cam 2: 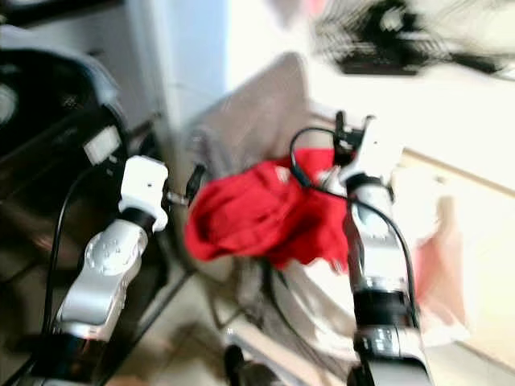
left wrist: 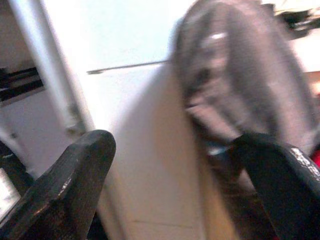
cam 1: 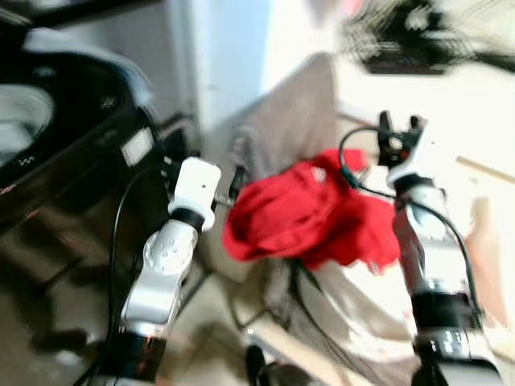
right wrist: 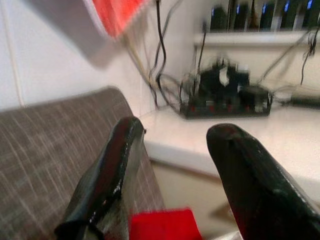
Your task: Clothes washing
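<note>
A red garment (cam 1: 310, 213) lies bunched on top of a grey fabric seat or hamper (cam 1: 298, 112); the picture is blurred. My left gripper (cam 1: 234, 185) is at the garment's left edge, and in the left wrist view its fingers (left wrist: 65, 185) stand wide apart with nothing between them. My right gripper (cam 1: 400, 133) is raised just above the garment's right side. It is open too, and past its fingers (right wrist: 107, 175) show the grey fabric (right wrist: 50, 145) and a strip of red cloth (right wrist: 162, 225). The black washing machine (cam 1: 56, 145) stands on the left.
A white wall or door panel (cam 1: 229, 56) rises behind the grey fabric. A black device with many cables (right wrist: 225, 95) sits on a white counter at the back right. White bulky material (cam 1: 362, 310) lies under the garment. Cables run along both arms.
</note>
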Tool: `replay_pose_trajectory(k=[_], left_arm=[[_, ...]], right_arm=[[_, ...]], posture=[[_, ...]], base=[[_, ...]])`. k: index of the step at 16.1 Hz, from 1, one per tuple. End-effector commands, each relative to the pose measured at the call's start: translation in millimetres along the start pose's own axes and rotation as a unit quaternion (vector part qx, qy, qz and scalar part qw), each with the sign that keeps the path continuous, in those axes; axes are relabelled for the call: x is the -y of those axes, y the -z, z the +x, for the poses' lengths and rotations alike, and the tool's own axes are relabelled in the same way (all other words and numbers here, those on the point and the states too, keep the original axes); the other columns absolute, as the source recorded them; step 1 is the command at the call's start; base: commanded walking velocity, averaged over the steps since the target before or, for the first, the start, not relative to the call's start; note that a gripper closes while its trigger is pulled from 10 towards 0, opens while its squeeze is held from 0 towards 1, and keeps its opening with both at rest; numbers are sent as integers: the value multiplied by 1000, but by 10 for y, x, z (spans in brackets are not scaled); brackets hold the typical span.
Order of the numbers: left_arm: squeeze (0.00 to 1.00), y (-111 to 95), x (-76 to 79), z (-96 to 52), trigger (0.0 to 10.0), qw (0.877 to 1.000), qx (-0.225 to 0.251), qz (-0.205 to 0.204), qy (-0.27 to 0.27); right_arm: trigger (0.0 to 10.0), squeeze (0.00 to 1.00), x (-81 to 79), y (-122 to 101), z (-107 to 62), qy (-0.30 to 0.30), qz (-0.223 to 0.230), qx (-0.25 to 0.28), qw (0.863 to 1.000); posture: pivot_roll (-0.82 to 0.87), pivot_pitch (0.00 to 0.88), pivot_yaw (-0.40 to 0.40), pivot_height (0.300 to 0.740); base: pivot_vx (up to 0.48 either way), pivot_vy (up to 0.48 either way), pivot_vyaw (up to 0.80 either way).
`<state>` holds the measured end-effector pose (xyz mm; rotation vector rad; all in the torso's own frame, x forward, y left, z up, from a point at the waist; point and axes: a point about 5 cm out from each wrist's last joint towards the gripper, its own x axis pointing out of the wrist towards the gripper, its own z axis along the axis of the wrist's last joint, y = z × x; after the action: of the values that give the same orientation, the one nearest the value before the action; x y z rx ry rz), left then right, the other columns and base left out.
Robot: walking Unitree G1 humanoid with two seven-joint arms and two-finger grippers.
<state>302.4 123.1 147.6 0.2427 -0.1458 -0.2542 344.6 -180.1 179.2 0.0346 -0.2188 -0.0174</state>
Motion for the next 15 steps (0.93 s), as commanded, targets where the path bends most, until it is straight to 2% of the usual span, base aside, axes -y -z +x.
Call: replay_pose_trajectory(k=[1, 2, 3, 5, 6, 7, 10, 11, 12, 15], left_arm=[[0, -1, 30, 24, 10000, 1000, 1, -6, 7], [0, 0, 33, 29, 10000, 1000, 1, -8, 8], [0, -13, 15, 28, 10000, 1000, 6, -8, -5], [0, -63, -77, 36, 10000, 999, 17, -3, -43], [0, -102, -168, 43, 10000, 996, 25, -4, -80], [0, -176, -215, 54, 10000, 995, 40, -3, -95], [0, -270, -196, 52, 10000, 995, 56, 5, -80], [0, -311, -136, 43, 10000, 997, 60, 19, -52], [0, -312, -68, 21, 10000, 998, 58, 11, -29], [0, -294, -30, -27, 10000, 999, 50, 9, -10]], right_arm=[[10000, 0, -45, 383, 49, -20, 17, -116, 993], [10000, 0, -59, 458, 61, -23, 32, -134, 990], [10000, 1000, -68, 536, 73, -34, 26, -153, 987], [10000, 1000, -123, 549, 112, -56, 8, -157, 986], [10000, 1000, -179, 560, 121, -73, 9, -162, 984], [10000, 1000, -225, 598, 134, -87, 21, -173, 981], [10000, 1000, -285, 655, 143, -103, 45, -187, 976], [10000, 1000, -287, 718, 134, -99, 82, -214, 968], [10000, 0, -279, 746, 143, -84, 112, -231, 963], [10000, 0, -266, 719, 194, -45, 161, -234, 958]], posture=[[-18, 12, -25, 740], [-18, 12, -25, 740], [-18, 12, -25, 740], [7, 0, -44, 740], [12, 0, -51, 740], [14, 0, -59, 740], [12, 9, -61, 740], [21, 19, -65, 740], [31, 22, -64, 740], [49, 23, -60, 740]], base=[[0, 0, 0], [0, 0, 0], [0, 0, 0], [0, 0, 0], [0, 0, 0], [0, 0, 0], [0, 0, 0], [0, 0, 0], [0, 0, 0], [0, 0, 0]])
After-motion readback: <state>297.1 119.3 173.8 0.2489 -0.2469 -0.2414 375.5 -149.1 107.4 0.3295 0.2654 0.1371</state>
